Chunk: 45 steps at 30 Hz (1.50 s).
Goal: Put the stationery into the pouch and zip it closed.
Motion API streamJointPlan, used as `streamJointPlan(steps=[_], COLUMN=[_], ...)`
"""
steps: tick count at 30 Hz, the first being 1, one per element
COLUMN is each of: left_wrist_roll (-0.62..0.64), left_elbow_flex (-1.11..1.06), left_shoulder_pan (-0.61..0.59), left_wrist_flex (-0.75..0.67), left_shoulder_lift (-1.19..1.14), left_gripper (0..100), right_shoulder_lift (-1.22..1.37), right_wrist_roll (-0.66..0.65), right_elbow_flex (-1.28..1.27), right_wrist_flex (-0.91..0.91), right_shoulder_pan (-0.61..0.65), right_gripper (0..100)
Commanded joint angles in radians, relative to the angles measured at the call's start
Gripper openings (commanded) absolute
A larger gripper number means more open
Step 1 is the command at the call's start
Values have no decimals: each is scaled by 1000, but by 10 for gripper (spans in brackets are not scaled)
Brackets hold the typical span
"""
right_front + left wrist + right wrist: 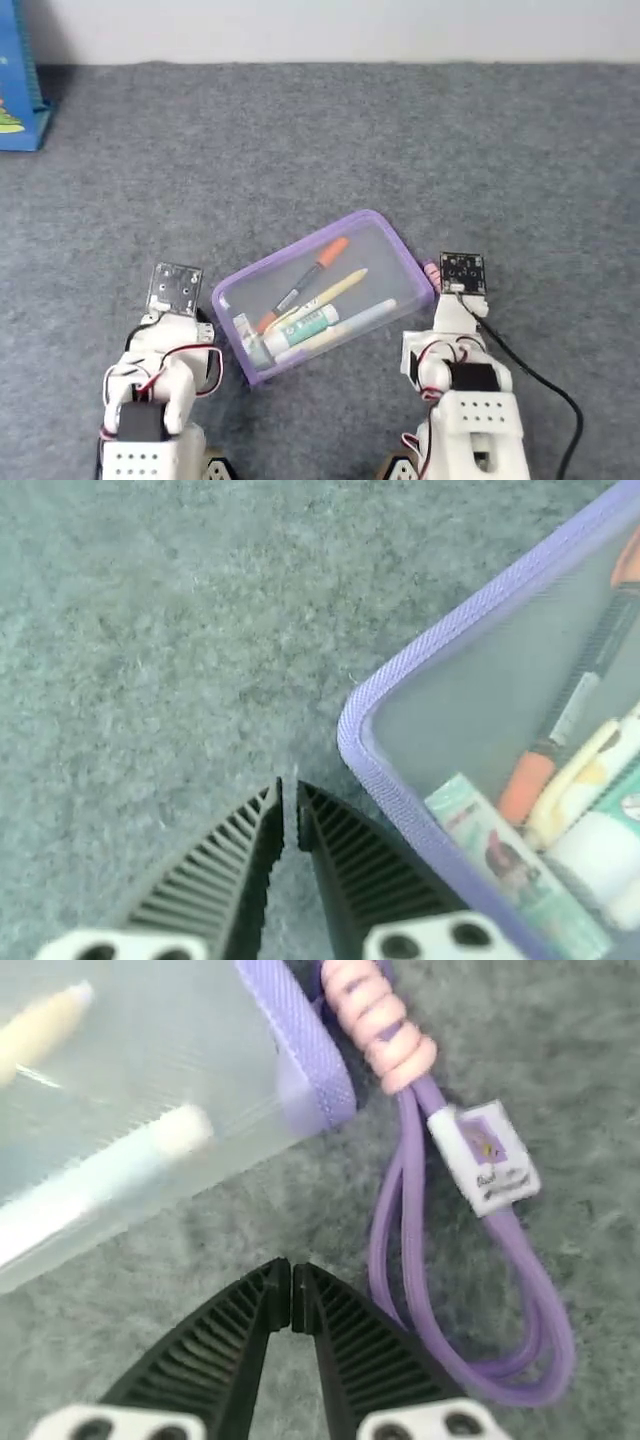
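Observation:
A clear pouch with purple trim (325, 295) lies slanted on the grey carpet between the two arms, with pens, a glue stick and other stationery inside (310, 305). My left gripper (290, 805) is shut and empty just off the pouch's rounded corner (352, 730). Shut and empty too, my right gripper (292, 1285) is beside the pouch's other end (300, 1060), near the pink coiled zipper pull (375, 1020) and the purple cord loop (470, 1300) with a small tag (485, 1155). In the high view the arms sit at the left (175, 290) and at the right (462, 275) of the pouch.
A blue box (20, 80) stands at the far left edge of the carpet. A black cable (545, 390) runs from the right arm toward the front. Open carpet stretches beyond the pouch toward the wall.

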State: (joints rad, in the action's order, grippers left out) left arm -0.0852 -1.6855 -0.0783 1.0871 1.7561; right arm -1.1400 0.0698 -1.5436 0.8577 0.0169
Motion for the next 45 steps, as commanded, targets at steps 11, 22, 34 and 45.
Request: streamJointPlan(steps=[11, 22, 34, 45], left_wrist_roll=[-11, -8, 35, 41], left_elbow_flex=[4, 4, 4, 4], left_shoulder_pan=[-3, -9, -9, -9], left_wrist_flex=[57, 147, 172, 172], left_shoulder_lift=[61, 61, 61, 61], left_gripper=[32, 33, 33, 33], right_shoulder_lift=[-682, -636, -638, -638], right_wrist_roll=[11, 5, 5, 5], right_elbow_flex=[-140, -141, -138, -138], right_wrist_flex=[381, 400, 430, 430], right_shoulder_pan=[-2, -4, -4, -4], right_gripper=[8, 9, 9, 9])
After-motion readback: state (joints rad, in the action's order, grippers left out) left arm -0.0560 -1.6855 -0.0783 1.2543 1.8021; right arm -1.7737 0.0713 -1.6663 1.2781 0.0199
